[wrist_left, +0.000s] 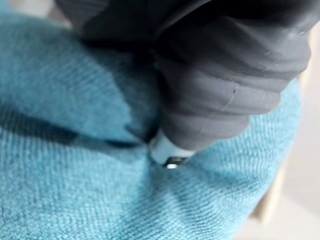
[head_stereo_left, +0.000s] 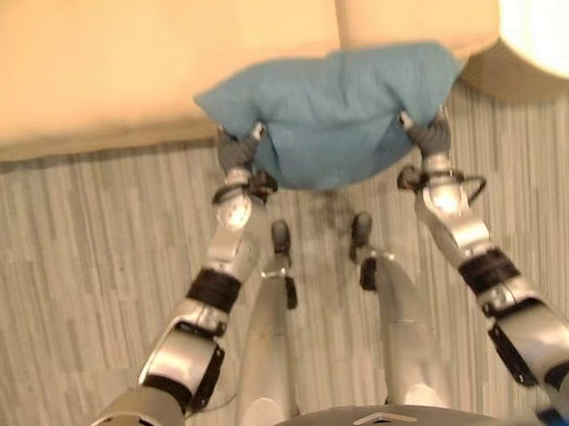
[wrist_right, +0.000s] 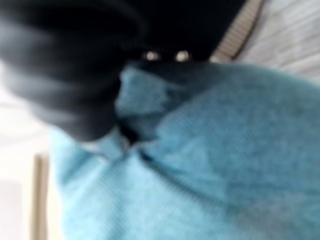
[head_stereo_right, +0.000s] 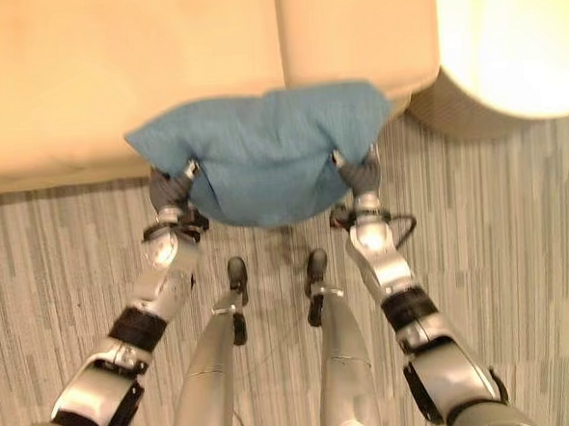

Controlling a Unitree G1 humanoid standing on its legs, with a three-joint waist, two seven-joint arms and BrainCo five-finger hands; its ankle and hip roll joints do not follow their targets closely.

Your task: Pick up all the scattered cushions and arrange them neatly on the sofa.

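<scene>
A blue cushion (head_stereo_left: pixel 341 113) hangs between my two hands, above the floor and against the front edge of the beige sofa (head_stereo_left: pixel 140 67). My left hand (head_stereo_left: pixel 237 150) grips its lower left side, and the cloth bunches up around the hand. In the left wrist view a fingertip (wrist_left: pixel 167 152) digs into the blue fabric (wrist_left: pixel 75 190). My right hand (head_stereo_left: pixel 432 134) grips the lower right side in the same way. The right wrist view shows the cloth (wrist_right: pixel 210 165) creased under that hand's dark cover (wrist_right: pixel 65 65). The cushion sags in the middle.
The sofa seat spans the upper part of the view, with a seam (head_stereo_left: pixel 337 12) between two seat pads. A bright white round object (head_stereo_left: pixel 543 14) on a woven tan base (head_stereo_left: pixel 518 73) stands at the right. Grey striped carpet (head_stereo_left: pixel 76 284) covers the floor.
</scene>
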